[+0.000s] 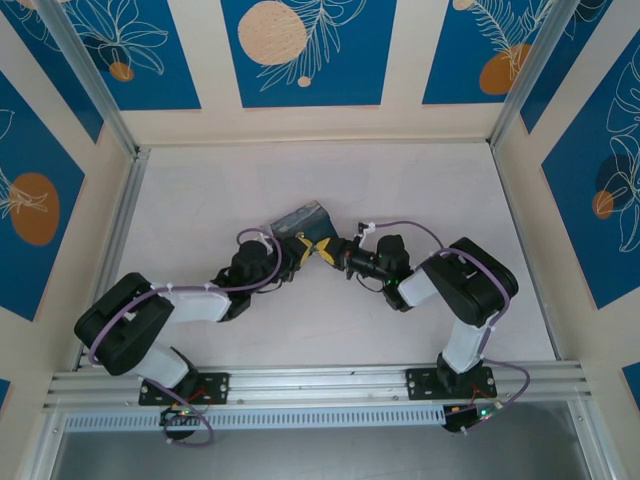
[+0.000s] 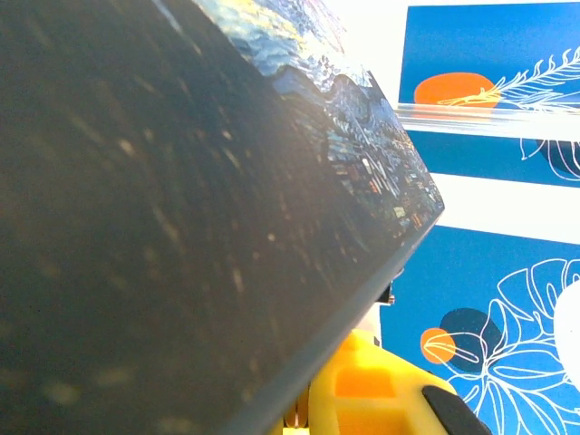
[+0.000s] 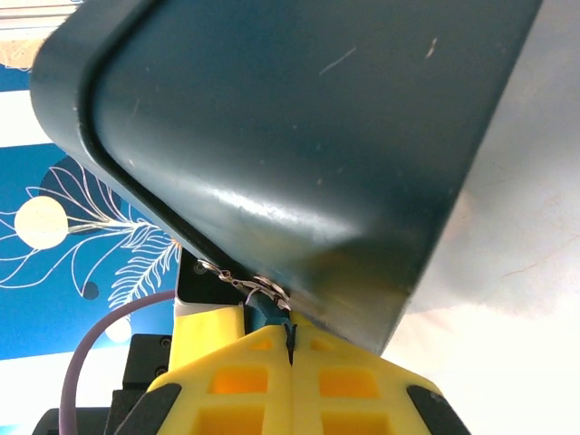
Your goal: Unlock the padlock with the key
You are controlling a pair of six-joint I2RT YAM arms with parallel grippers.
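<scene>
The padlock (image 3: pixel 260 313) is a tiny blue body with silvery ring links (image 3: pixel 240 283) on top. It hangs at the lower corner of the dark tin box (image 3: pixel 299 118). My right gripper (image 3: pixel 291 349) is shut on the key (image 3: pixel 290 335), a thin dark sliver poking from its yellow tips toward the padlock. A yellow finger (image 3: pixel 208 331) of my left gripper presses against the padlock's other side. From above, my left gripper (image 1: pixel 303 250) and right gripper (image 1: pixel 328 252) meet tip to tip just in front of the tin (image 1: pixel 300 220).
The tin's dark painted face looms over my left gripper's yellow finger (image 2: pixel 381 394). The white table (image 1: pixel 330 170) is walled by blue patterned panels, with metal rails (image 1: pixel 110 240) at its sides and near edge.
</scene>
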